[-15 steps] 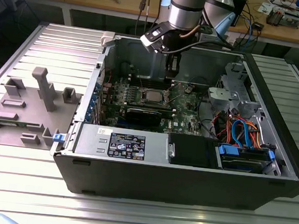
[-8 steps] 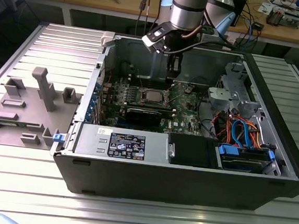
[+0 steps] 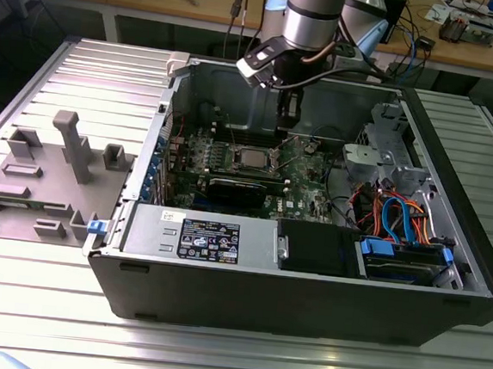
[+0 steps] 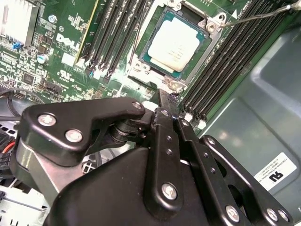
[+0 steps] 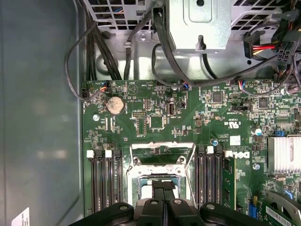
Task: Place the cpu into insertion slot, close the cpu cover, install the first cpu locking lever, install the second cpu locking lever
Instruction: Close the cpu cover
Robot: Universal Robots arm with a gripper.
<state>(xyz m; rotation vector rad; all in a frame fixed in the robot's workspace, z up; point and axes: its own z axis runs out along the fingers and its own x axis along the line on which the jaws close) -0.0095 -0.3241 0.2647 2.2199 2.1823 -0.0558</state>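
The cpu [image 4: 176,42], a square chip with a pale metal top, lies flat in the insertion slot [image 4: 141,70] on the green board; the exterior view shows the cpu [image 3: 253,159] mid-board. The cpu cover [image 5: 162,145], a thin silver frame, appears tilted up at the right side of the socket. A thin locking lever [image 4: 256,15] sticks out free beside the socket. My gripper [image 4: 162,98] hangs a little above the socket's edge, fingers pressed together with nothing between them. It also shows in the first wrist view [image 5: 163,186] and in the exterior view [image 3: 288,119].
Black memory slots [image 4: 225,61] flank the socket on both sides. A long black card [image 3: 244,189] lies in front of it. The case wall [image 3: 229,84] stands behind. A drive cage [image 3: 387,154] and coloured cables [image 3: 399,219] crowd the exterior view's right. Grey fixtures [image 3: 68,147] sit outside the case.
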